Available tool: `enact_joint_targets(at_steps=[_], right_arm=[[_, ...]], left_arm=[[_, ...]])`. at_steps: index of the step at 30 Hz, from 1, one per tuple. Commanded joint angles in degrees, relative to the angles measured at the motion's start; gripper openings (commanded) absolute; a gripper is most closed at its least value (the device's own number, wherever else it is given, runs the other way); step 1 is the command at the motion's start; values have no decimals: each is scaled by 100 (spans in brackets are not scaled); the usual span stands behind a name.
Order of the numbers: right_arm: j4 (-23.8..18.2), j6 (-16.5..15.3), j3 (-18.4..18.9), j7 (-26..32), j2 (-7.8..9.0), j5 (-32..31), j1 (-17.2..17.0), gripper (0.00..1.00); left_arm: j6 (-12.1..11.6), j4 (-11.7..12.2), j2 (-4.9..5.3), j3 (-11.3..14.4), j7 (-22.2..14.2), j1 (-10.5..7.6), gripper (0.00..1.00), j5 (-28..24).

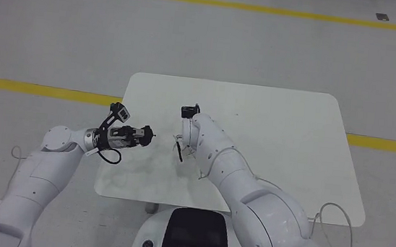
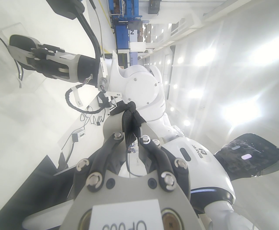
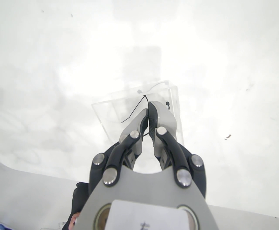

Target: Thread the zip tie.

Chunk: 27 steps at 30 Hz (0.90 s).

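Two grippers, both closed: the R gripper (image 3: 148, 107) is clamped on a thin black zip tie (image 3: 133, 110) just above a clear box (image 3: 109, 106) on the table (image 1: 291, 133). The L gripper (image 2: 130, 115) is pinched on a black strand (image 2: 127, 152) — maybe another tie, can't tell. They sit well apart, so threading prob. hasn't begun — next move needs the tip lined up w/ the head slot.
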Motion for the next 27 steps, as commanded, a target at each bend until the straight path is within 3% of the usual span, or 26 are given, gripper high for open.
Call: enact_joint_targets(at_steps=[1, 6, 11, 22, 27], right_arm=[[-92, 0, -15, -1, 12, 28, -31, 0], [-545, 0, -39, 48, 74, 44, -251, 0], [-1310, 0, -134, 156, 178, 75, -671, 0], [-4164, 0, -374, 531, 630, 211, -2286, 0], [-5169, 0, -531, 466, 858, 456, -2852, 0]], left_arm=[[0, 0, 0, 0, 0, 0, 0, 0], [0, 0, 0, 0, 0, 0, 0, 0], [0, 0, 0, 0, 0, 0, 0, 0], [0, 0, 0, 0, 0, 0, 0, 0], [0, 0, 0, 0, 0, 0, 0, 0]])
